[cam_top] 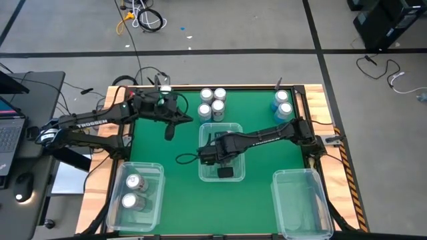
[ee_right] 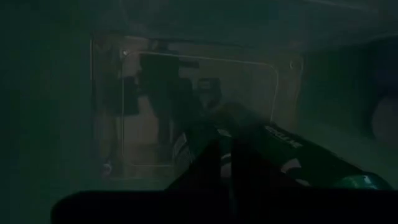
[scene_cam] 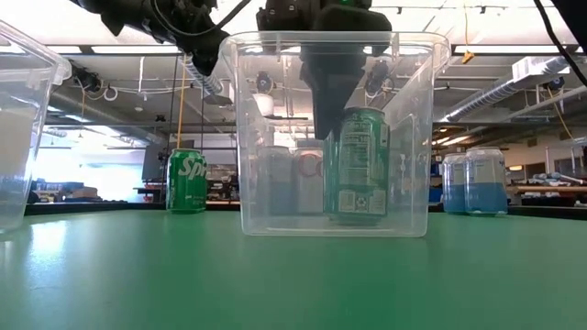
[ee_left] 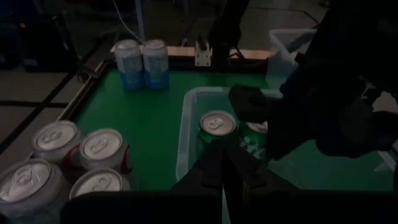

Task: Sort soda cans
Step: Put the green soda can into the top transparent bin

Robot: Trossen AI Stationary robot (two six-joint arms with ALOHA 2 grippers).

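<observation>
The green worktop [cam_top: 173, 150] carries three clear bins. In the middle bin [cam_top: 204, 170] the right tool [scene_cam: 341, 112] is at the top of a green can [scene_cam: 359, 165] standing upright on the bin floor. The left tool [cam_top: 169, 131] hovers nearby over the worktop, fingers narrow, holding nothing. Four silver-white cans [cam_top: 212, 101] cluster at the far edge, with blue cans [cam_top: 283, 104] in the far right corner.

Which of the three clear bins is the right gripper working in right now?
The middle bin: the right gripper is down inside it, at a green can. The left bin holds two cans; the right bin looks empty.
</observation>
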